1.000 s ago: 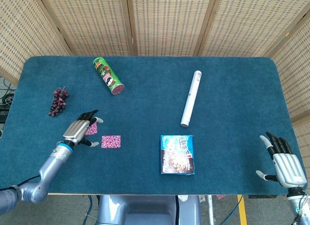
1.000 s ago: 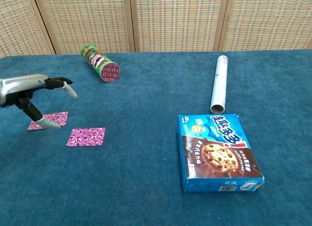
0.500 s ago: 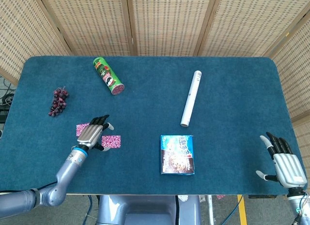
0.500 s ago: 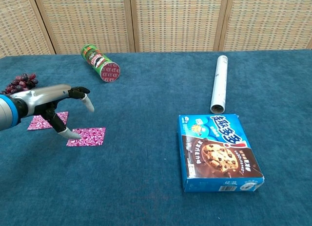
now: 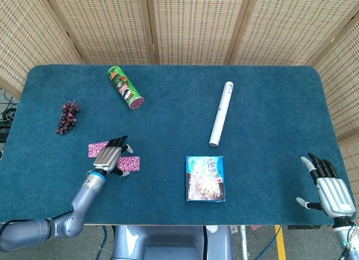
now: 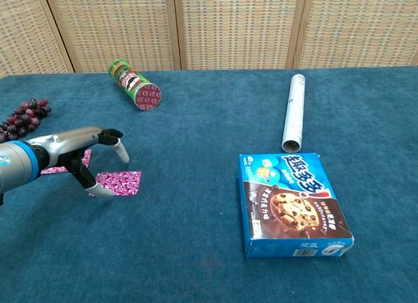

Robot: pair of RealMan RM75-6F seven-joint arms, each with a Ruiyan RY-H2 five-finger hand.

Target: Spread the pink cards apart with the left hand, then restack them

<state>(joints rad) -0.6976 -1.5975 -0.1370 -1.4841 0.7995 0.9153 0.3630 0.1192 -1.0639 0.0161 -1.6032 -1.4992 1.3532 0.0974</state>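
With the 2 pink cards (image 6: 119, 183) lying apart, the spread left hand (image 5: 111, 157) over the nearer one likely slides it back to restack.

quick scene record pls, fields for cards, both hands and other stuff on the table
cards: two pink cards, apart; left card, right card
left hand: left hand over the right card, fingers spread; contact unclear
right hand: right hand open at the table edge, holding nothing
other: chips can, grapes, white tube, cookie box

Chinese characters "趣多多" on the blue cookie box (image 6: 292, 205), "PRINGLES" on the green can
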